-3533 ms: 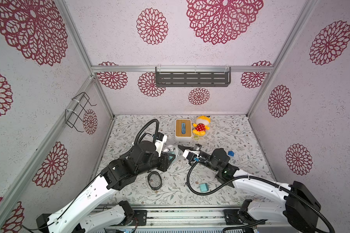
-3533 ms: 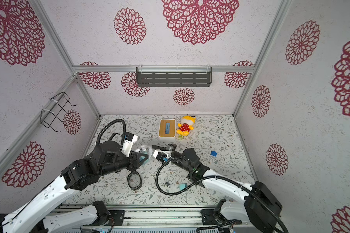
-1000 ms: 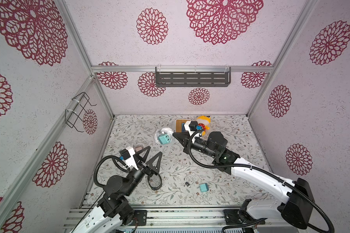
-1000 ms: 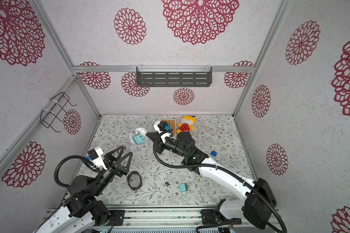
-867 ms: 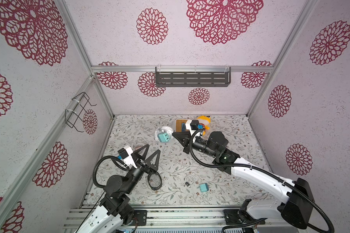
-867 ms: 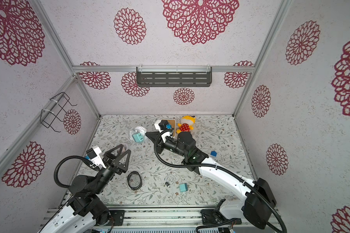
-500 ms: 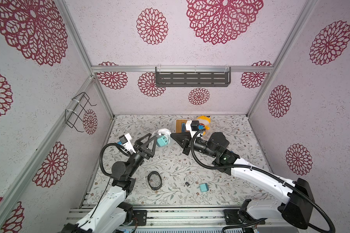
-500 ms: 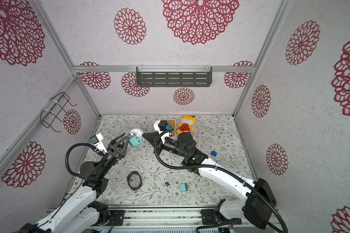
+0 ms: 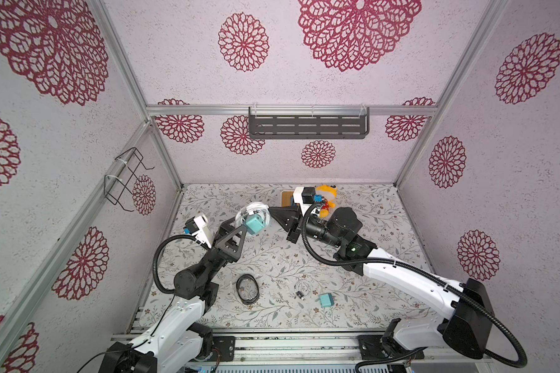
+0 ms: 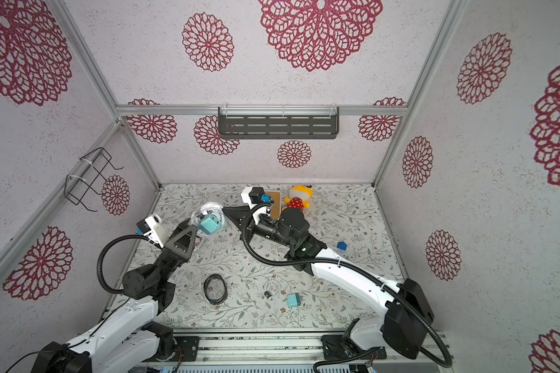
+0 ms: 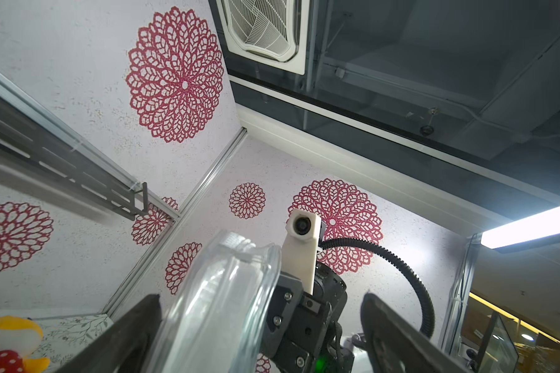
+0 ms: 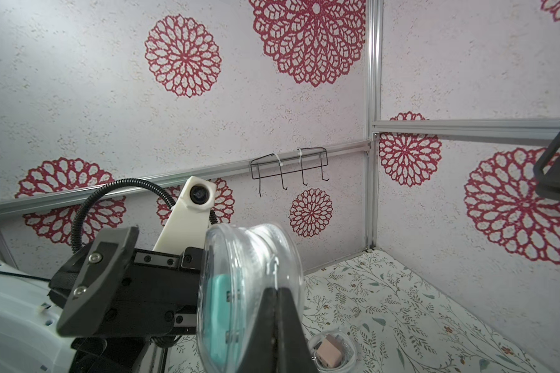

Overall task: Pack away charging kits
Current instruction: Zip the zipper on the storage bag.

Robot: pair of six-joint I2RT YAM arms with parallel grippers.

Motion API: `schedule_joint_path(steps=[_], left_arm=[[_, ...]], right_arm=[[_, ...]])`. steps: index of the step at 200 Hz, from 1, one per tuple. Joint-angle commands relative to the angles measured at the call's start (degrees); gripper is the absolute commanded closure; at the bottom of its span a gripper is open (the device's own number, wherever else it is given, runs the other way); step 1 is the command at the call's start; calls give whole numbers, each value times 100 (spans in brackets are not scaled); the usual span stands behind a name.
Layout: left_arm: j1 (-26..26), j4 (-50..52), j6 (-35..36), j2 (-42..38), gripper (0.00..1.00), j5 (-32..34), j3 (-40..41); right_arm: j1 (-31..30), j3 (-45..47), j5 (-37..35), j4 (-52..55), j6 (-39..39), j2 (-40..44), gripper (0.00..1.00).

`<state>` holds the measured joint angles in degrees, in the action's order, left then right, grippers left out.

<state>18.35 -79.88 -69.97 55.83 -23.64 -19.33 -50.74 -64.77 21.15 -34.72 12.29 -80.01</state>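
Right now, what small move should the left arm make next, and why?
Probably close the left gripper on the clear case: its jaws stand open on both sides of it, while the right gripper pinches the rim in the air.

Crimson lace on pale walls, teal and pink over a leafy table

The walls [image 9: 337,87] are speckled off-white with crimson lace-like flower medallions; the table [image 9: 272,258] is white with grey-green leaf sprigs. One teal adapter [image 9: 253,224] shows through a clear case [image 9: 260,210]; a second teal adapter [image 9: 326,300] matches it, and the third adapter [image 12: 328,352] is pale pink. The plush toy [image 10: 296,197] is yellow with a red, white-dotted body. The block [image 10: 342,246] is dark blue, and the shelf [image 9: 307,127] is dark grey.
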Motion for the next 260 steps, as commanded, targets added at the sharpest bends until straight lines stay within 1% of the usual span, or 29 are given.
schedule_joint_path(steps=[1, 27, 47, 59, 72, 81, 92, 119, 141, 161, 173, 188, 200, 224, 234, 260], left_arm=[[18, -151, -115, 25, 2, -9, -30], [18, -154, -134, -11, 2, 41, -21], [28, -151, -148, -41, 2, 133, -7], [29, -151, -148, -73, 2, 196, 14], [38, -151, -123, -137, 2, 256, 37], [45, -155, -99, -175, 1, 300, 52], [49, -152, -89, -204, 1, 333, 37], [70, -155, -104, -204, 1, 408, -16], [98, -152, -95, -179, 4, 468, 17], [99, -153, -120, -156, 18, 496, 35], [107, -151, -129, -147, 24, 520, 49], [108, -151, -161, -128, 37, 540, 52], [107, -158, -220, -85, 44, 540, 31], [108, -124, -288, 18, 61, 514, 4], [99, -43, -298, 41, 70, 514, 4], [104, 521, -265, 13, 89, 288, -155]], right_arm=[[-102, -387, 60, -480, 151, 0, 100], [-132, -517, 17, -568, 200, -169, 100], [-147, -474, -230, -857, 351, -291, 100], [-152, -331, -470, -1247, 525, -346, 100], [-181, -44, -790, -1931, 818, -401, 100], [-217, 98, -813, -2387, 1004, -480, 100], [-309, 174, -857, -2676, 1144, -578, 100], [-653, 254, -1113, -2828, 1110, -741, 100], [-798, 222, -1303, -2856, 1151, -888, 100], [-850, 182, -1497, -2872, 1176, -1010, 100], [-873, 105, -1571, -2773, 1187, -1073, 100], [-901, 62, -1579, -2734, 1163, -1146, 100], [-933, 61, -1602, -2661, 1104, -1153, 100], [-975, 143, -1677, -2343, 827, -1032, 100], [-980, 245, -1725, -2188, 666, -921, 100], [-982, 524, -1718, -1737, 115, -557, 100]])
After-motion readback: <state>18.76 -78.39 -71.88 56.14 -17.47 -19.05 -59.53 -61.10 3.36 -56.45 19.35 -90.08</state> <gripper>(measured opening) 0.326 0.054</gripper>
